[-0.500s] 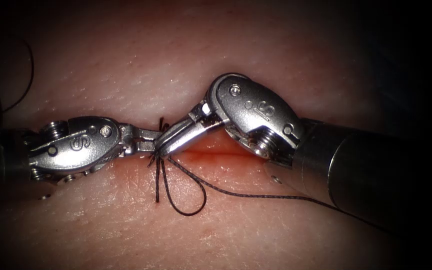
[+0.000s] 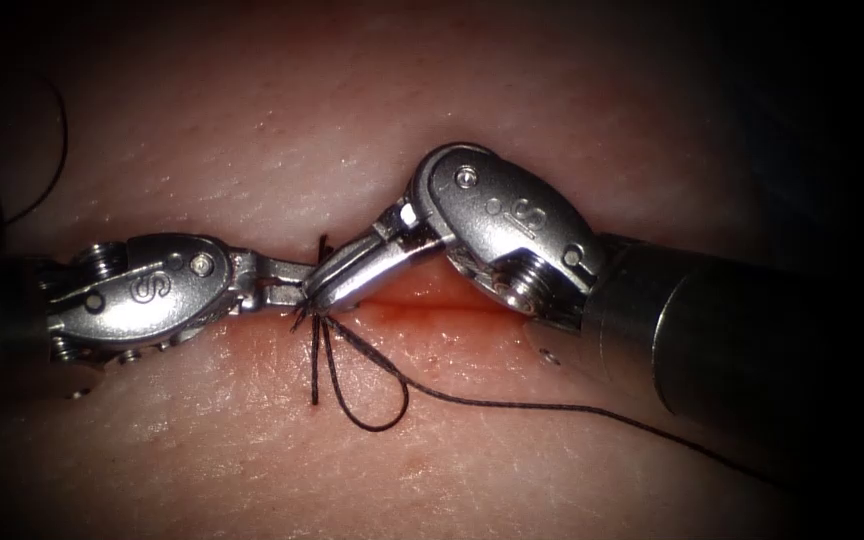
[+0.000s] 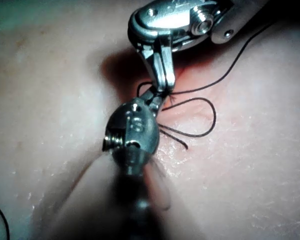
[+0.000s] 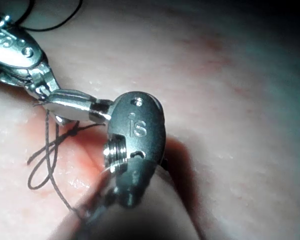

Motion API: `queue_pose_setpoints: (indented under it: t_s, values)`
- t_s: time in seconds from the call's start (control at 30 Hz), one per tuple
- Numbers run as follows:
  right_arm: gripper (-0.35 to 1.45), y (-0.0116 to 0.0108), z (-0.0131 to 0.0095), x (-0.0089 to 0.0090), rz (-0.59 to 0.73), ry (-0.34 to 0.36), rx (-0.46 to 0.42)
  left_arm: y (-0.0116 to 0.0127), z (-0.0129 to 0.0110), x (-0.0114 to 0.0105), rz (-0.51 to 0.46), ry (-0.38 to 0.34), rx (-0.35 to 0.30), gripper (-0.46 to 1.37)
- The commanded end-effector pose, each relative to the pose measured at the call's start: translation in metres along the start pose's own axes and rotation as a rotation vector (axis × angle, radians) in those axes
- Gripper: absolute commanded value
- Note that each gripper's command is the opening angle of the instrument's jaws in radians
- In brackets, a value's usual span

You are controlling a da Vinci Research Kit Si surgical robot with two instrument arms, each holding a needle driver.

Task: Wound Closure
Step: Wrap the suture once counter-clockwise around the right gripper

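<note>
Tissue (image 2: 472, 130) with cut (image 2: 432, 300), right tool's jaws closed on thread (image 2: 372, 400) at the knot (image 2: 314, 318), left tool's jaws slightly open

My left tool (image 2: 287, 287) and right tool (image 2: 327, 283) are polished, glossy metal with bright glints. The thread (image 2: 372, 425) looks dark, matt and braided. The tissue (image 2: 552, 470) is pale, finely grained, moistly shiny.

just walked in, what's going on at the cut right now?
Both tools meet tip to tip over the cut in the tissue. The right tool looks shut on the thread at a small knot there, and the left tool's jaws look slightly open beside it. Below the knot the thread lies in a loose loop on the tissue, and one strand trails off to the right. Red fluid stains the cut. I can't spot the needle.
</note>
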Motion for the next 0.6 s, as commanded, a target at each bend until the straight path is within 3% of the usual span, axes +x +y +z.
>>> queue_pose_setpoints:
  t_s: [0.03,0.6]
  values:
    - [-0.34,0.0000,0.0000,0.0000,0.000,0.000,-0.006,0.0001,-0.0001,0.0000,0.000,0.000,-0.005,-0.35]
    - [-0.34,0.0000,0.0000,0.0000,0.000,0.000,-0.006,0.0028,-0.0008,-0.0008,0.020,0.003,-0.038,-0.35]
